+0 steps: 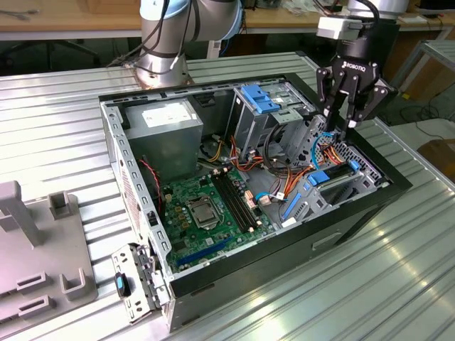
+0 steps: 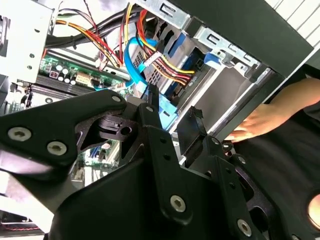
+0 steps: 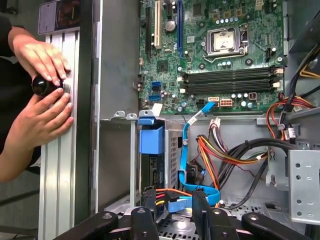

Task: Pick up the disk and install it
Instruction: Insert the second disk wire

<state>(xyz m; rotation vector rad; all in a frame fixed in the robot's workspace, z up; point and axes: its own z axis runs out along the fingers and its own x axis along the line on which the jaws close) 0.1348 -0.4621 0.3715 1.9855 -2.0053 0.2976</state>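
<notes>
The disk [image 1: 333, 177], a dark drive in bright blue rails, sits in the drive cage at the open computer case's [image 1: 213, 291] end on the exterior view's right. In the first wrist view the disk [image 3: 151, 150] stands edge-on in that cage, its blue rail uppermost. My gripper [image 1: 346, 129] hangs just above the cage, a little toward the case's middle from the disk. Its black fingers [image 3: 149, 215] stand apart in both wrist views, with loose orange and blue cables behind the gap. The gripper [image 2: 172, 120] clamps nothing. The gripper [image 3: 172, 212] is open.
A light-blue ribbed latch plate [image 1: 259, 99] tops the middle cage. The grey power supply [image 1: 167, 135] and green motherboard [image 1: 206, 206] fill the case. A person's hands [image 3: 42, 90] rest on a black knob at the table rail beside the case. A grey fixture [image 1: 43, 256] stands at the exterior view's left.
</notes>
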